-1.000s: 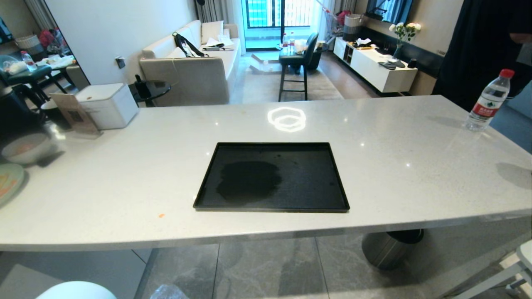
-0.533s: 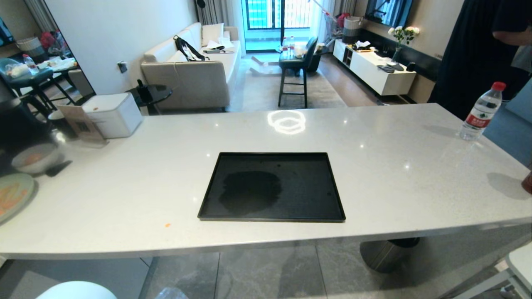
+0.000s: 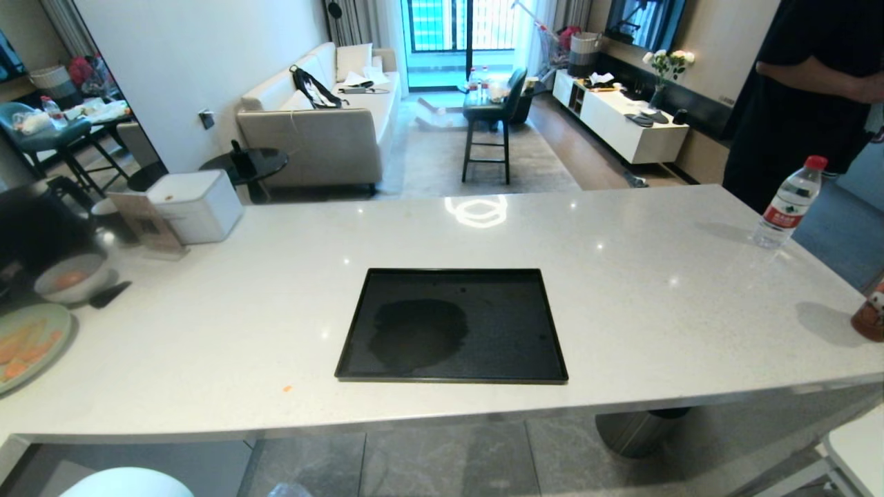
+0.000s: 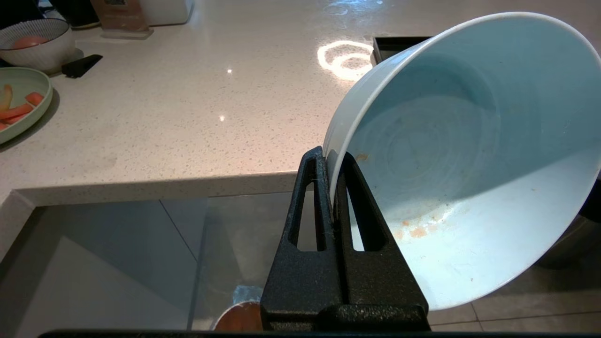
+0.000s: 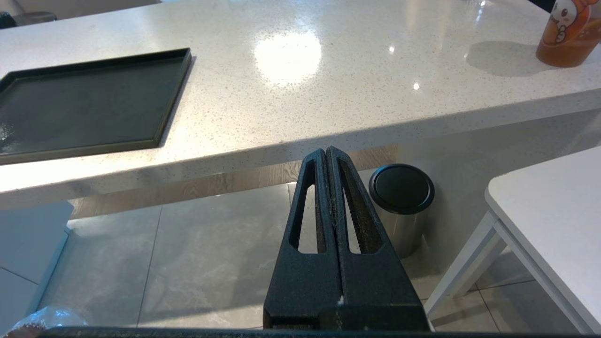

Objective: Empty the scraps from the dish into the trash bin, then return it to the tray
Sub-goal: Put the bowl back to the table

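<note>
In front of the edge of the white counter [image 4: 188, 122] and higher than its top, over the grey floor tiles, the left gripper [image 4: 334, 162] was closed on the rim of the dish [image 4: 465, 155]. One finger pressed the outer side of the wall and the other finger the inner side. The dish was tilted steeply, with its opening turned toward the wrist camera. Inside it no scraps lay, only some faint orange stains near the low part of the wall. Directly under this claw, part of the trash bin [image 4: 237, 319] showed at the edge of the wrist view, with its coppery-brown inside and a piece of clear bag beside it.

Beyond the claw, the tray [image 3: 452, 324] lay flat on the counter with nothing on it; only its corner was seen behind the dish in the left wrist view. Far from the claw on the counter stood a pale-green plate [image 4: 23, 110] with orange carrot pieces, and behind it a greyish-white bowl [image 4: 40, 42].

The right gripper [image 5: 327, 157] hung also in front of the counter edge, higher than the top, with its two fingers pressed together and nothing between them. Just beyond it on the floor stood a steel bin with a black top [image 5: 401, 202]. An orange cup [image 5: 568, 33] stood on the counter, well apart from this claw. A person in dark clothes [image 3: 794, 103] stood at the far end of the counter, near a water bottle [image 3: 784, 203].
</note>
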Controlling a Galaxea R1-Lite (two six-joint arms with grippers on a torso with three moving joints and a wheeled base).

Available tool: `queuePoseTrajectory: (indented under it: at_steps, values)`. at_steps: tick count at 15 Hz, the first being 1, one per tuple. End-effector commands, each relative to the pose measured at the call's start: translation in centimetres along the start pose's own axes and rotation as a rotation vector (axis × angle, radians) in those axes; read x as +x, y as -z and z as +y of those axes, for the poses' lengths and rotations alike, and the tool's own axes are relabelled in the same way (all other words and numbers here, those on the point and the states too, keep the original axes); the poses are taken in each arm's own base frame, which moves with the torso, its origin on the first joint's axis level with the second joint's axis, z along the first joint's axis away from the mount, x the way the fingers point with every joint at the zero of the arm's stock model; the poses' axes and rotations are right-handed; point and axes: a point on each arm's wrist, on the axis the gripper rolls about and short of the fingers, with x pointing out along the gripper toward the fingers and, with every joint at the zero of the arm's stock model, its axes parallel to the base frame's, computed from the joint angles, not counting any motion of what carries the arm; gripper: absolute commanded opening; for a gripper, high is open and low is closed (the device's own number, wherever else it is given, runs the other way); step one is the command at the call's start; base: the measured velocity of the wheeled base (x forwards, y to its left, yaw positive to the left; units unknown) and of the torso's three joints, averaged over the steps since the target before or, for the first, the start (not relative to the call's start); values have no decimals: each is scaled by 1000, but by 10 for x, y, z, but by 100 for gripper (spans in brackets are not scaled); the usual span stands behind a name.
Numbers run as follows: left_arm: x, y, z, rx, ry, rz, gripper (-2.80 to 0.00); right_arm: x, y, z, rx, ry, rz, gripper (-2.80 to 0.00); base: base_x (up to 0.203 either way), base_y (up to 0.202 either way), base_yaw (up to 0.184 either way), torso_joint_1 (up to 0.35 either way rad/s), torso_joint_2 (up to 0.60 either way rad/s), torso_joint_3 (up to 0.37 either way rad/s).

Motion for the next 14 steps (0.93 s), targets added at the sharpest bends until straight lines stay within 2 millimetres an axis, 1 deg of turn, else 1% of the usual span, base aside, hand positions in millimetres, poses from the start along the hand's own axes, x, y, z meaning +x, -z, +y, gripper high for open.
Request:
queuePoseTrajectory:
  at_steps: [1, 14]
  values:
    - [0, 0, 0, 0, 0, 0, -280, 0, 0, 0, 2, 0, 0, -280, 0, 0, 0, 14, -29, -13]
    - [0, 0, 0, 0, 0, 0, -280, 0, 0, 0, 4, 0, -1, -280, 0, 0, 0, 0, 0, 0]
